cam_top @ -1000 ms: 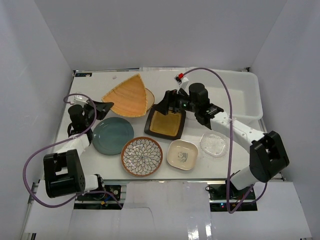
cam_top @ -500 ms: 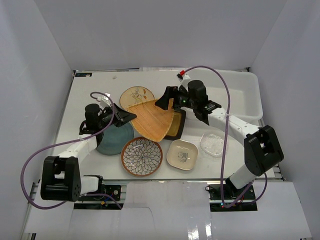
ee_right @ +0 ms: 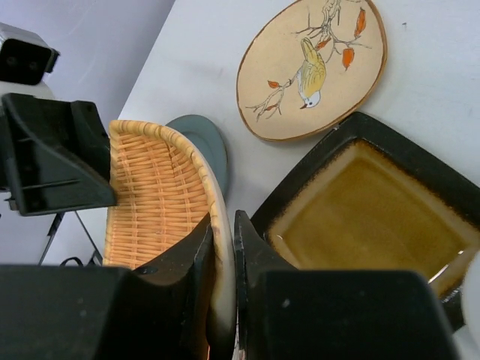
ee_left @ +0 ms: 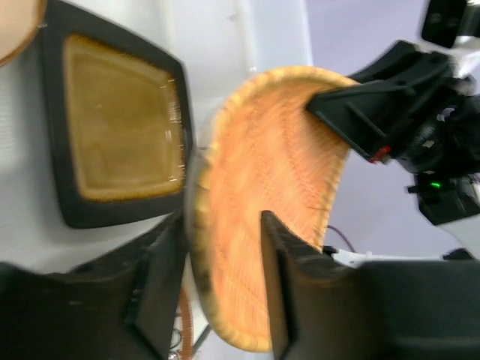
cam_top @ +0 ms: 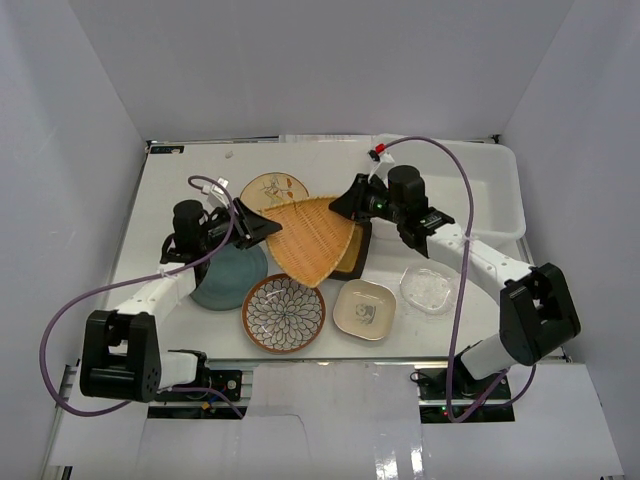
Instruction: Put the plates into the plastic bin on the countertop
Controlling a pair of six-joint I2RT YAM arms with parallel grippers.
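The wooden fan-shaped plate hangs tilted above the other plates, between my two grippers. My right gripper is shut on its pale rim, as the right wrist view shows. My left gripper straddles the opposite rim with its jaws wider than the rim, open. The black square plate lies partly hidden under the wooden one. The bird plate and the teal plate lie on the countertop. The plastic bin is at the back right.
Along the front stand the petal-patterned plate, the cream rounded-square plate and the clear glass plate. Purple cables loop over both arms. Grey walls enclose the countertop on three sides.
The right gripper, open before, has shut on the wooden plate's rim. The left jaws have widened around the opposite rim. The plate has shifted slightly toward the right.
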